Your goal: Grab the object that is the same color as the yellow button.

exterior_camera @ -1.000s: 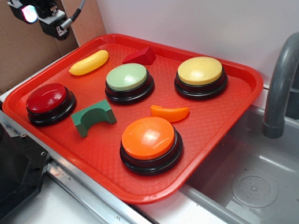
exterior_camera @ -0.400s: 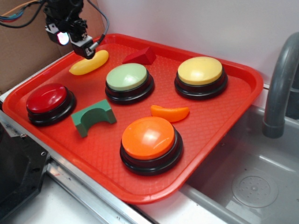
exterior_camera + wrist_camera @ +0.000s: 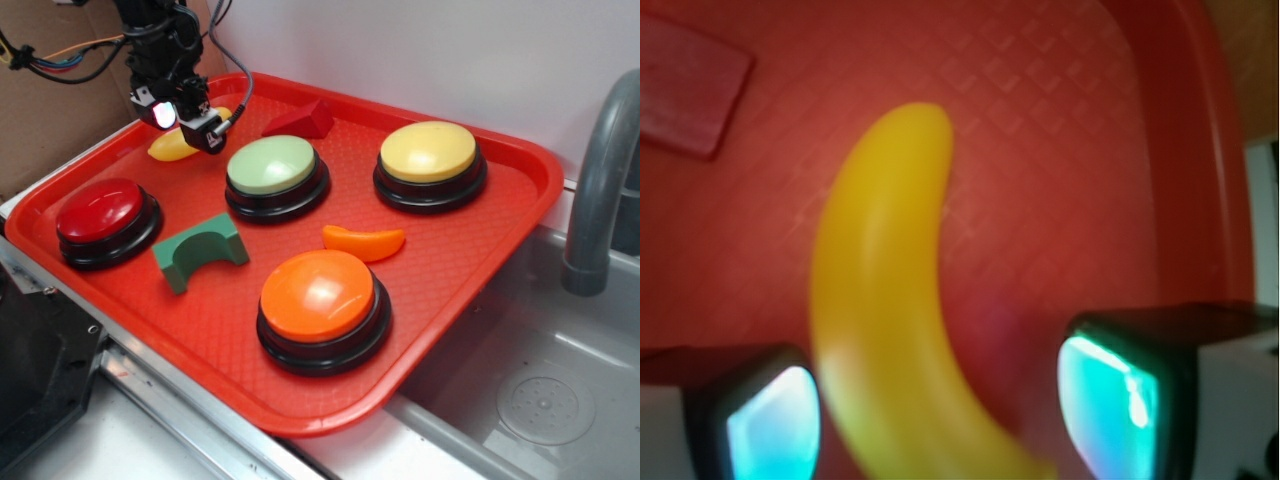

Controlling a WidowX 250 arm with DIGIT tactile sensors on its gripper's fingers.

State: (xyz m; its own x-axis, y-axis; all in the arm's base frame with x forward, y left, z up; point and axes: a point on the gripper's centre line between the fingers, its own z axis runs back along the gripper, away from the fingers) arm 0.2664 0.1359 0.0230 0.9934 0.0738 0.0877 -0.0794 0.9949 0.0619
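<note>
My gripper [image 3: 205, 135] hangs over the banana [image 3: 880, 300], far across the tray [image 3: 480, 260] from the yellow button [image 3: 428, 150], fingers [image 3: 1110, 395] spread wide either side of it, approach step, next likely lowering and squeezing.

Behind my workspace a plain white wall [image 3: 420, 50] runs across the back, evenly lit and without hard shadows, and a brown cardboard panel [image 3: 50, 110] stands at the far left corner against it. To the right a grey sink basin [image 3: 530, 380] drops below the level of the worktop, with a round drain [image 3: 545, 407] in its floor and a curved grey faucet [image 3: 600, 180] rising at its edge. Along the near left edge runs a pale metal rim [image 3: 150, 400], and beyond it lies something dark that I cannot make out.
</note>
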